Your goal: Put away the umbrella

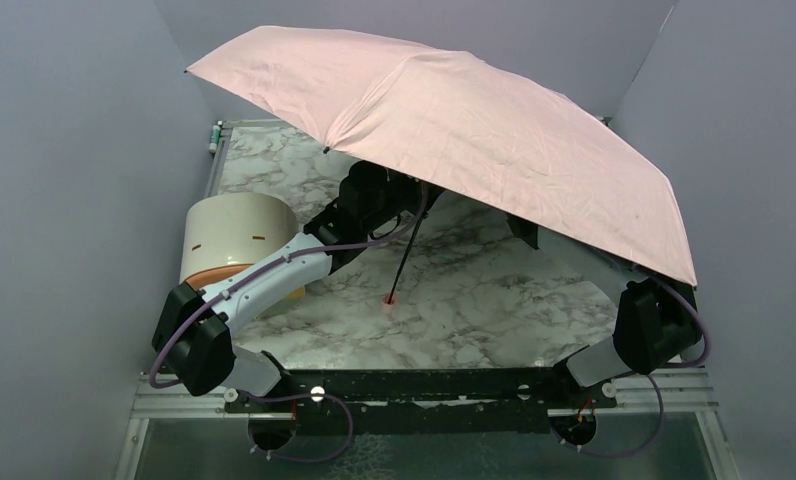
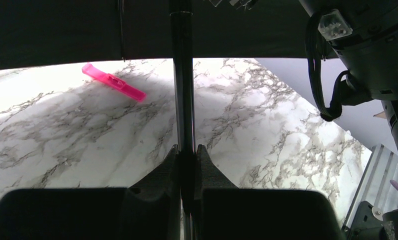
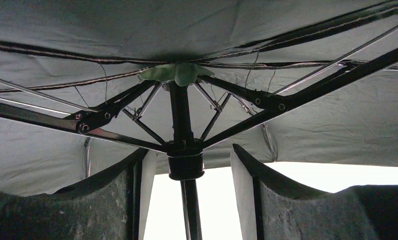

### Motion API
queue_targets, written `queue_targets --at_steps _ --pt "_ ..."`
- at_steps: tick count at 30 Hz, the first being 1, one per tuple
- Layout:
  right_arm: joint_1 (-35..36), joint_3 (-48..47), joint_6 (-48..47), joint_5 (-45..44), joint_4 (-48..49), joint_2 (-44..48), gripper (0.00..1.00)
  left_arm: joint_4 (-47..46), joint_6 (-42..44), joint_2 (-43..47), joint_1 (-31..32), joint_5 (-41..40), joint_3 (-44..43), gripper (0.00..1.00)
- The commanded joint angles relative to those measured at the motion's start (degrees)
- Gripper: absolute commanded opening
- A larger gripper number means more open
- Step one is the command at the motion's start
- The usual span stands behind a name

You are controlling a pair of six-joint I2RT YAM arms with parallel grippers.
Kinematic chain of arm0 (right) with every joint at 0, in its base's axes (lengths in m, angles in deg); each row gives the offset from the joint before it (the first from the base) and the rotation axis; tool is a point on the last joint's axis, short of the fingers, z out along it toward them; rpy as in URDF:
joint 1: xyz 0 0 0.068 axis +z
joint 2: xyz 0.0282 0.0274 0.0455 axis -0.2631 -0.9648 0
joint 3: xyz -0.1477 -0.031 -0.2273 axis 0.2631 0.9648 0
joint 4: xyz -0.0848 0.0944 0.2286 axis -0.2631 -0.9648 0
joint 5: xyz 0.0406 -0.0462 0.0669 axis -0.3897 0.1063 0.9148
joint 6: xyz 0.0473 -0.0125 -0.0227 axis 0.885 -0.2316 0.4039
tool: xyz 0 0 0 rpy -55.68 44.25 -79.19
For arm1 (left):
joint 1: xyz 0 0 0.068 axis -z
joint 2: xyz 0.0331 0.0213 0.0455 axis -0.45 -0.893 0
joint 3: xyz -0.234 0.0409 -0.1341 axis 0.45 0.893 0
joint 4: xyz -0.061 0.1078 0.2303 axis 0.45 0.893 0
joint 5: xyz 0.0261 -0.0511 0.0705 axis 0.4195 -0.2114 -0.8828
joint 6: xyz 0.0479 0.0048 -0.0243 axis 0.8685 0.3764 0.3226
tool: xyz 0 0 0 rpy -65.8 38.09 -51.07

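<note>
Marble table [image 1: 494, 305], spread umbrella [image 1: 454, 120] near-upright, handle [image 1: 389, 298] down, shaft [image 1: 406, 255] tight between left jaws, right jaws apart

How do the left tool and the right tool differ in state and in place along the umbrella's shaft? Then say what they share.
The left tool is shut on the umbrella at its shaft; the right tool is open, with gaps beside the shaft. The right tool sits at the runner; the left tool grips where a bare length of shaft runs on to the canopy. Both straddle the shaft.
</note>
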Motion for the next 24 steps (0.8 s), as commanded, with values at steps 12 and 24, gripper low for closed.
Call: queue_targets --at_steps 12,24 --pt "-0.4 -0.7 -2.2 3.6 1.4 -0.3 0.01 -4.1 2.0 0.3 0.0 3.0 -0.4 0.0" --pt "8.9 13.6 -2.2 8.5 -2.8 5.6 0.01 -3.4 2.2 1.1 0.0 -0.4 -0.4 0.0"
